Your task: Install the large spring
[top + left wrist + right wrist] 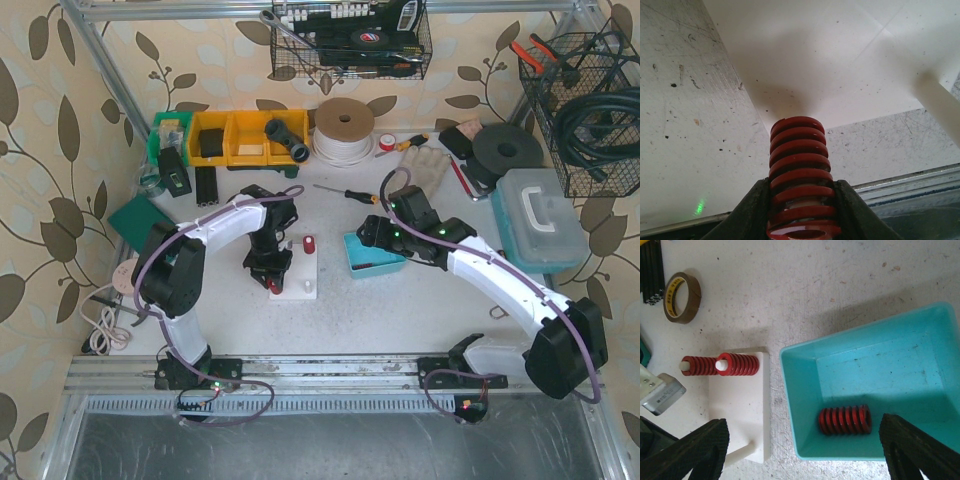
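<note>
Left claw (801,187) is gripping the red spring (799,145) by its near coils, probably leaving the free end clear for slipping over a peg. Spring is pointing at the plate (840,60) edge, already over its peg, with another peg (940,102) off to one side. Right claw (802,442) is hanging open beside the plate, over the tray (920,325) holding a spare spring (845,420).

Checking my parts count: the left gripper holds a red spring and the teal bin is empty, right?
Not empty: the right wrist view shows one loose spring lying in the teal bin. The left gripper does hold a red spring.
</note>
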You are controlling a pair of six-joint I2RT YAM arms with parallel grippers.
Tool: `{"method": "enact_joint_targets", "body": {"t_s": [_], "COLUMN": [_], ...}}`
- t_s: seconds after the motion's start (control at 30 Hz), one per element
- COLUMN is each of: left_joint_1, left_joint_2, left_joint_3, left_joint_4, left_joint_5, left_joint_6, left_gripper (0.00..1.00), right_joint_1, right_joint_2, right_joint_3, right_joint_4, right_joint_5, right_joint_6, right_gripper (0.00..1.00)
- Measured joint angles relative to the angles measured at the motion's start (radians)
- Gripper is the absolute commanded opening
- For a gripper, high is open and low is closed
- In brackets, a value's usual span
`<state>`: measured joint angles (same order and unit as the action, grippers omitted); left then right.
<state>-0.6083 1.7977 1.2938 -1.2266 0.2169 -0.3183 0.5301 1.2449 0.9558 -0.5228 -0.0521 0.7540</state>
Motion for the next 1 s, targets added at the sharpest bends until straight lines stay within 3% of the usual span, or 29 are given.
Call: {"method": "enact_joint_targets", "body": {"t_s": [0.17,0.23,0.43,0.53,0.8,1.0], "left_joint_1": [0.000,0.000,0.000,0.000,0.000,0.000], "left_joint_2": [0.016,0.020,0.021,0.021,-0.019,-0.208], "left_joint_3": [0.000,0.000,0.001,0.019,0.068,0.004], "left_joint_4": [0.005,0.006,0.008,0.007,0.019,0.148], "left_joint_5": [-0.001,-0.002,-0.008,-0.018,-0.032,-0.041], "left_joint_6": [0.000,0.000,-0.003,-0.002,-0.004,-0.048], "left_gripper": [0.02,0.12,0.56,0.66,0.73,0.74], "right_joint_1": [0.000,0.000,0.000,0.000,0.000,0.000], "right_joint_2": [0.017,0.021,0.061,0.080,0.109,0.172], "right_joint_3": [0.008,0.014,0.062,0.080,0.101,0.161], "right_joint_4": [-0.028,-0.038,-0.089,-0.111,-0.172,-0.230], "right_joint_5": [0.000,0.000,-0.005,-0.008,-0.011,-0.011], "right_joint_6": [-0.027,-0.041,-0.093,-0.116,-0.163,-0.229], "right_gripper": [0.81,0.81,0.82,0.82,0.80,0.77]}}
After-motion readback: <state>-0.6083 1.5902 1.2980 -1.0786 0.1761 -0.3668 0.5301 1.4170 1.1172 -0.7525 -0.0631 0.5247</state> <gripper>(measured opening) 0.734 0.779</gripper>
